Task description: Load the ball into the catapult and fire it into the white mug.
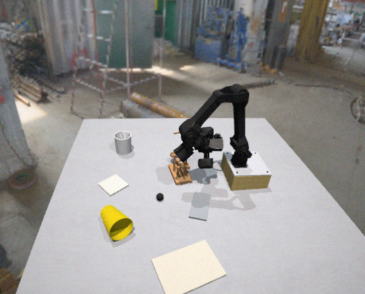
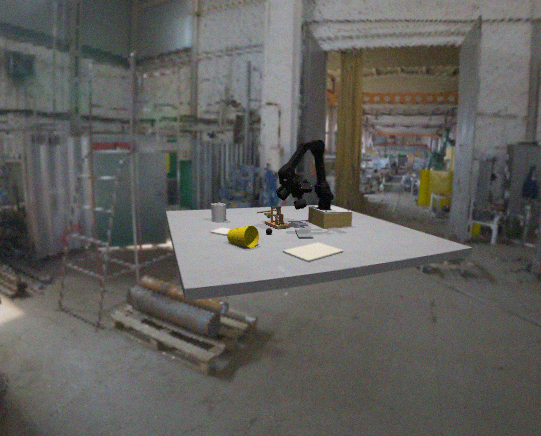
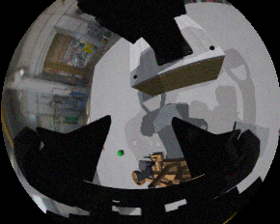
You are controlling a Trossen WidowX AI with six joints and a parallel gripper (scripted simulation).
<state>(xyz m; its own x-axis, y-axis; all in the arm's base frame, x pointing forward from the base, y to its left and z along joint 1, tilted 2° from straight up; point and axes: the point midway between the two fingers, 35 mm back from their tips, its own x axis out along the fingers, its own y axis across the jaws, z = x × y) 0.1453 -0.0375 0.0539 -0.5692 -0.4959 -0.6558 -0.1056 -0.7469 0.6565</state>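
The orange wooden catapult (image 1: 180, 179) (image 2: 277, 226) (image 3: 174, 176) stands mid-table. My gripper (image 1: 195, 158) (image 2: 291, 198) (image 3: 142, 119) is open, with nothing between its fingers. It hangs above the table beside the catapult, on the robot base's side, and partly covers it in the top view. A black ball (image 1: 160, 197) (image 2: 269, 231) lies on the table in front of the catapult. A small green ball (image 3: 120, 153) lies beyond the catapult; the arm hides it in the top view. The white mug (image 1: 123, 144) (image 2: 218, 212) stands upright at the back left.
A yellow cup (image 1: 110, 219) (image 2: 239, 237) lies on its side at the front left. A small cream tile (image 1: 113, 184) (image 2: 220, 231), a large cream sheet (image 1: 188, 266) (image 2: 313, 251) and a grey-blue plate (image 1: 200, 206) (image 2: 304, 233) lie flat. The arm stands on a wooden block (image 1: 250, 183) (image 2: 330, 218) (image 3: 188, 75).
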